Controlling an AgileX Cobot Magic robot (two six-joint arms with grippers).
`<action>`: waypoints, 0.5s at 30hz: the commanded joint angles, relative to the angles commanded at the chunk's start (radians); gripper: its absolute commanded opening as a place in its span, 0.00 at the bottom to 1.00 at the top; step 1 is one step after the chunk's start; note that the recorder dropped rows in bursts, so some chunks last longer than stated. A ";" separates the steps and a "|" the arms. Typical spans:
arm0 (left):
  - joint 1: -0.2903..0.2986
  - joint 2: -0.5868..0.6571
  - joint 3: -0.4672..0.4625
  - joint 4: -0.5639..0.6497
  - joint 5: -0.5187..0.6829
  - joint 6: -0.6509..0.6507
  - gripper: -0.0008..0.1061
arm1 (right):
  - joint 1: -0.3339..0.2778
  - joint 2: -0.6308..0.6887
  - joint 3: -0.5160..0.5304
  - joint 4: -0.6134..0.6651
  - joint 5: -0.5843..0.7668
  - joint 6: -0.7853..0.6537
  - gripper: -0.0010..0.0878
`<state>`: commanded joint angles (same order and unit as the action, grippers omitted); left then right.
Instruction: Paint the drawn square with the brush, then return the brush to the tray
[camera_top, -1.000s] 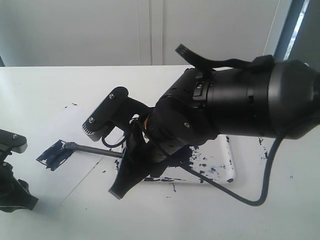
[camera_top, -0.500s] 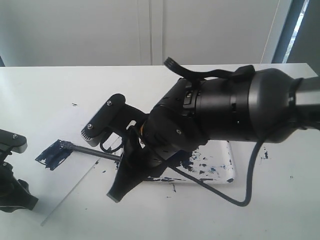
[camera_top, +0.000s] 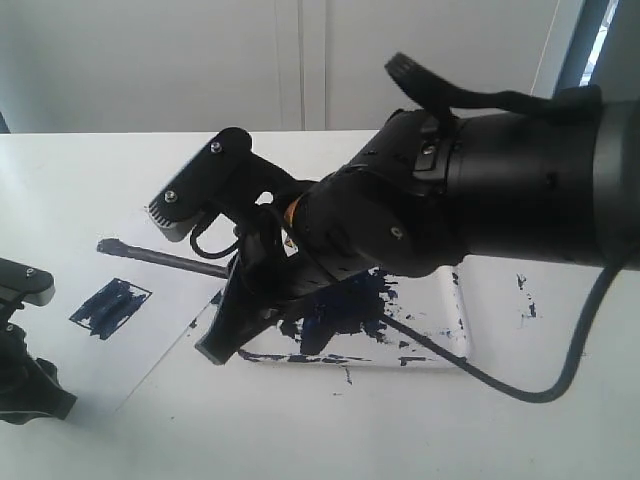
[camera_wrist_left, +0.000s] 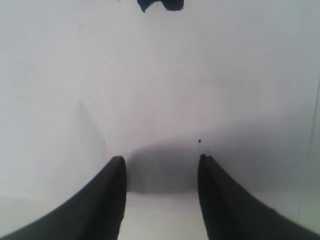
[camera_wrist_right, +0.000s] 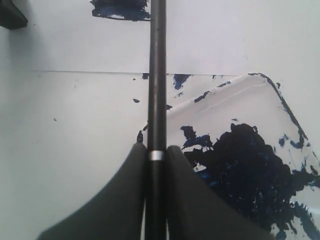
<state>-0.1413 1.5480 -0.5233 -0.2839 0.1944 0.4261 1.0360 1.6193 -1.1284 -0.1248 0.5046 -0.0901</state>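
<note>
The right gripper (camera_wrist_right: 156, 150) has its two fingers pressed tight on the brush (camera_wrist_right: 157, 75), with one finger on each side of the thin black stick. The brush sticks out over the white paper (camera_top: 120, 350), and its tip is up off the paper and not touching the drawn square (camera_top: 110, 303). The square is on the paper and is only partly filled with dark blue paint. The tray (camera_top: 440, 300) sits on the table (camera_top: 80, 170) just beside the edge of the paper, well apart from the square. It has a big dark blue puddle in it. The left gripper (camera_wrist_left: 160, 165) is over a bare white spot, with its fingers spread apart and nothing between them
</note>
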 joint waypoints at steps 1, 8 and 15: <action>0.000 0.000 0.000 0.000 0.000 0.000 0.48 | 0.000 0.000 0.000 0.000 0.030 0.000 0.01; 0.000 0.000 0.000 0.000 -0.002 0.000 0.48 | 0.000 0.000 0.002 0.042 0.080 -0.031 0.01; 0.000 0.000 0.000 0.000 -0.002 0.000 0.48 | 0.000 0.044 0.002 0.045 0.062 -0.038 0.01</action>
<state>-0.1413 1.5480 -0.5233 -0.2839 0.1924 0.4261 1.0360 1.6634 -1.1266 -0.0798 0.5661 -0.1282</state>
